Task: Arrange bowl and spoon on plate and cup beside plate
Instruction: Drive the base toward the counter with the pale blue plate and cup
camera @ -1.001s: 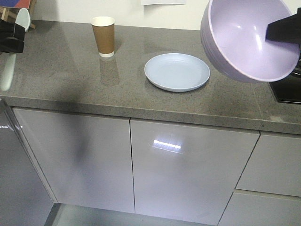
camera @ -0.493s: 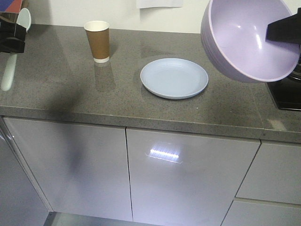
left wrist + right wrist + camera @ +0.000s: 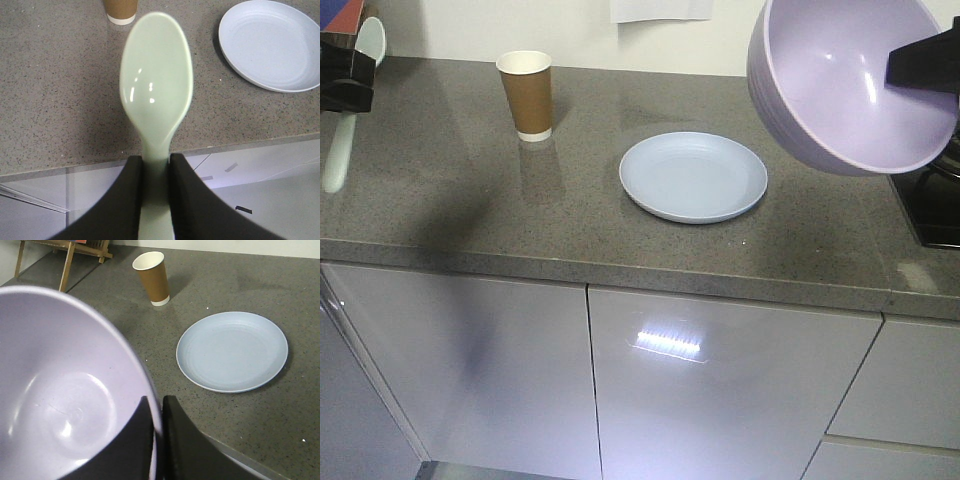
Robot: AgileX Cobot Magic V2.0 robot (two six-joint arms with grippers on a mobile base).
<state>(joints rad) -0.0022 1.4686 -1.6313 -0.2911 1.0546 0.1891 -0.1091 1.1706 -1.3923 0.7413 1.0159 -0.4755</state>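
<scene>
Deep lavender plastic bowl (image 3: 855,85) tilted in mid-air, rim pinched by right gripper (image 3: 157,402). Round pale blue plate (image 3: 693,177) on grey stone counter (image 3: 440,180), below and leftward, nearer this arm. Mint-green plastic spoon (image 3: 156,75) clamped by handle in left gripper (image 3: 152,160), head toward brown paper cup (image 3: 526,93).

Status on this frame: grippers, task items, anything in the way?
Left gripper shut on spoon, aloft. Right gripper shut on bowl rim, aloft. Plate bare, cup upright left of it. Nothing in the way.
</scene>
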